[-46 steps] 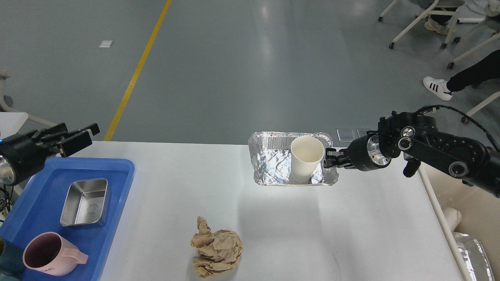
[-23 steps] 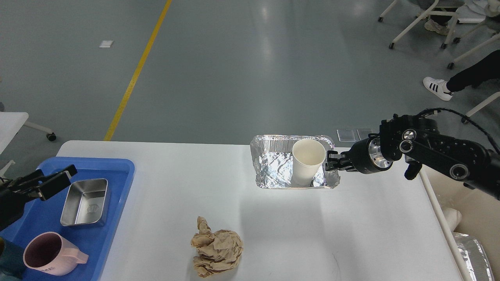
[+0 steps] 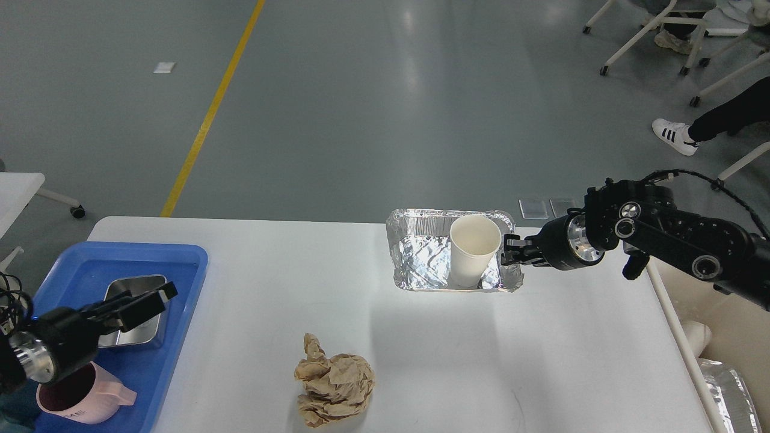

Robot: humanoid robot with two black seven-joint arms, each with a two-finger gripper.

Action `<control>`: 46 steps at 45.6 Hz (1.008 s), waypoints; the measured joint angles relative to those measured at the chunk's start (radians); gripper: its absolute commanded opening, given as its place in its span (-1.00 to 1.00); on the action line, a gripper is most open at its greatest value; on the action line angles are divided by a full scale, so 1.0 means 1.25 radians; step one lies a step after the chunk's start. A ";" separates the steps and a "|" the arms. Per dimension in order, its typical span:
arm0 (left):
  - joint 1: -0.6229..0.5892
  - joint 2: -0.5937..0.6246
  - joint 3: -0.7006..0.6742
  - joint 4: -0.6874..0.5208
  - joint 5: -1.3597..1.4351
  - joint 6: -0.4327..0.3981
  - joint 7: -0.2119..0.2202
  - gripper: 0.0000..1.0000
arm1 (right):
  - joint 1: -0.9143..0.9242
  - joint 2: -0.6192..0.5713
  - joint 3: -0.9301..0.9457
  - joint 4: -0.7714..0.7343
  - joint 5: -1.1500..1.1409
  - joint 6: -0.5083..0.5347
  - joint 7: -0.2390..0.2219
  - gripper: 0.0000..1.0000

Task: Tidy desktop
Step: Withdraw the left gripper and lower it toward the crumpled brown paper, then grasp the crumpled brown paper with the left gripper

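Observation:
The white desktop [image 3: 385, 337] fills the lower view. A foil tray [image 3: 421, 258] is held in the air over its far middle with a white paper cup [image 3: 474, 255] upright inside. My right gripper [image 3: 509, 252] comes in from the right and is shut on the foil tray's right rim. A crumpled brown paper ball [image 3: 334, 391] lies at the near middle. My left gripper [image 3: 150, 300] hovers empty over the blue tray [image 3: 180, 258], above the steel container [image 3: 141, 285], with its fingers slightly apart.
A pink mug [image 3: 84, 400] stands in the blue tray's near end, partly behind my left arm. A beige bin [image 3: 722, 325] stands off the desktop's right edge, with a foil piece [image 3: 728, 391] in it. Chairs and a person's legs are at the far right.
My left arm has dropped from the far left edge and swung in low over the blue tray. My right gripper and the foil tray with the cup have shifted slightly right and nearer.

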 measured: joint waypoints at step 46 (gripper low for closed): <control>-0.065 -0.411 0.171 0.198 0.086 -0.143 -0.010 -0.40 | -0.019 -0.007 0.000 -0.002 0.000 -0.008 0.002 -1.00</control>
